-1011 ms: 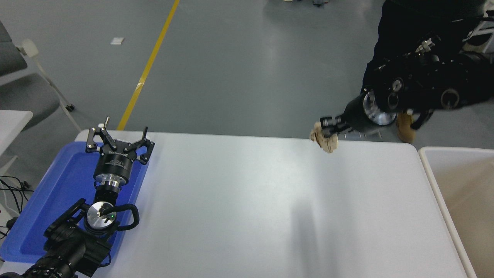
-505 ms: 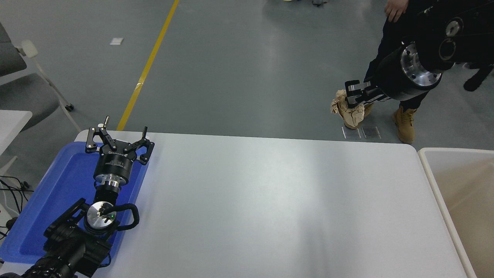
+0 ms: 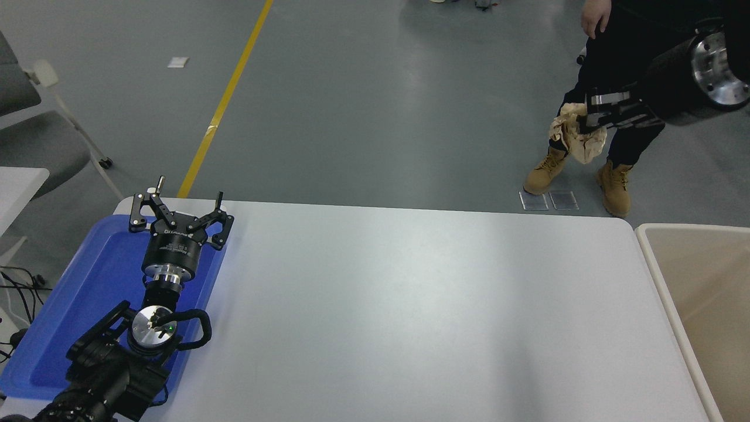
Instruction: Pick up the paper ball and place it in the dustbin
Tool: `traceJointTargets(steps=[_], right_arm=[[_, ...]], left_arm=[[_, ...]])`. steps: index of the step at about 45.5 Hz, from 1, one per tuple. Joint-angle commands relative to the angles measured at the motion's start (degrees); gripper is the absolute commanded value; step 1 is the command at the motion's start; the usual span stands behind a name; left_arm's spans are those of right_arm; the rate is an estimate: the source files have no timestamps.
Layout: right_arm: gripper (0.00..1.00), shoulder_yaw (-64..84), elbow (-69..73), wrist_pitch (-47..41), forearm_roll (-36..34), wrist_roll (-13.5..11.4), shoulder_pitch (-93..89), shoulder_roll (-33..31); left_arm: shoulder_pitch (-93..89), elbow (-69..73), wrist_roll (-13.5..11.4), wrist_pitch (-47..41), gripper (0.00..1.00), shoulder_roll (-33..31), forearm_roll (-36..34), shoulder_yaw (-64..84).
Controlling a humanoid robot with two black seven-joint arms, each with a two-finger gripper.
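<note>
Paper ball (image 3: 574, 132), tan and crumpled, sits clamped between the jaws of the right gripper (image 3: 587, 120), raised beyond the table's (image 3: 410, 305) far edge, in front of a person's dark trousers (image 3: 630, 76) and tan boots (image 3: 615, 187). Well below and to the right of those jaws lies the dustbin (image 3: 656, 275). The left gripper (image 3: 180, 206) rests over the blue tray (image 3: 82, 293), jaws spread with nothing between them; print on its body is too small to read.

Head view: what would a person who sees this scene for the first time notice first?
The right gripper, raised at the upper right beyond the table's far edge, holds the tan paper ball in front of a person's legs and boots. The dustbin sits at the table's right end. The left gripper rests open over the blue tray.
</note>
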State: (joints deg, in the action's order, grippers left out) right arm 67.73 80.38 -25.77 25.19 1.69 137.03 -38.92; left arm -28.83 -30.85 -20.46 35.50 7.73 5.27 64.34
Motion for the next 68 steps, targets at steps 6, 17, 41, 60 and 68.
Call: traceJointTargets(steps=[6,17,41,60,68], right_arm=[[0.10,0.7,-6.8,0.7,7.3,-1.7,-3.8,-17.1],[0.10,-0.4,-17.9,0.6,13.7,-1.6,-12.7,-25.1],[0.10,-23.8,-37.1,6.2,15.9,-0.9,-50.4,-25.9],[0.08,-37.9,-41.6,15.2,15.6,-0.8,-76.7,-18.4],[0.07,-46.6,-50.3,15.3,14.8,-0.8,-87.8,-11.5]], left_arm=[[0.0,0.0,0.0,0.0,1.00,0.0,0.0,0.0],[0.0,0.0,0.0,0.0,1.00,0.0,0.0,0.0],[-0.1,-0.1,0.1,0.0,1.00,0.0,0.0,0.0],[-0.1,0.0,0.1,0.0,1.00,0.0,0.0,0.0],[-0.1,-0.1,0.2,0.0,1.00,-0.1,-0.1,0.0]])
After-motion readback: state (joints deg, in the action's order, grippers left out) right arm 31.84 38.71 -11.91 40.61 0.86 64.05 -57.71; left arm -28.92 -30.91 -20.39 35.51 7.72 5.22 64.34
